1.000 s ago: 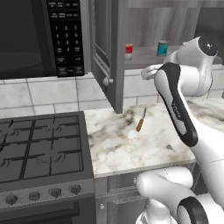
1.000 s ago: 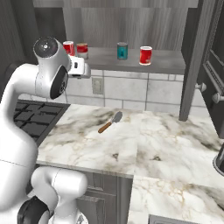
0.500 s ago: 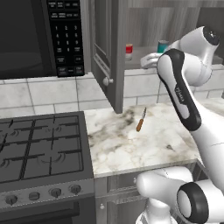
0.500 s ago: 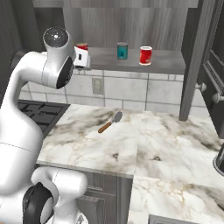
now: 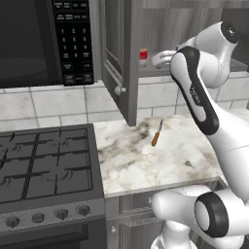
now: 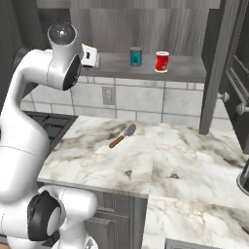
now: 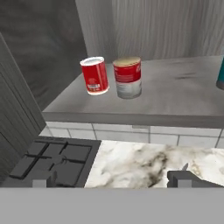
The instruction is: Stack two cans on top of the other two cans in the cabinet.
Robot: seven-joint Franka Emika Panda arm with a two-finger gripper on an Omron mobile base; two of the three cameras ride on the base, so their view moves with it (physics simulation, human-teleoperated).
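A: Pincer point(image 7: 112, 181)? We see it spread wide, empty.
B: Cans? Small red cylindrical can point(image 6: 162, 62) and teal can point(image 6: 136, 56) stand upright, apart, on grey wood-grain cabinet shelf point(image 6: 189, 70).

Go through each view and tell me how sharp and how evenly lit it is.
Left base view: crisp, cabinet interior dim, marble counter evenly lit. Right base view: sharp, soft flat light, teal can and red can clear. Hand view: slightly soft, faint shadows beneath two cans.
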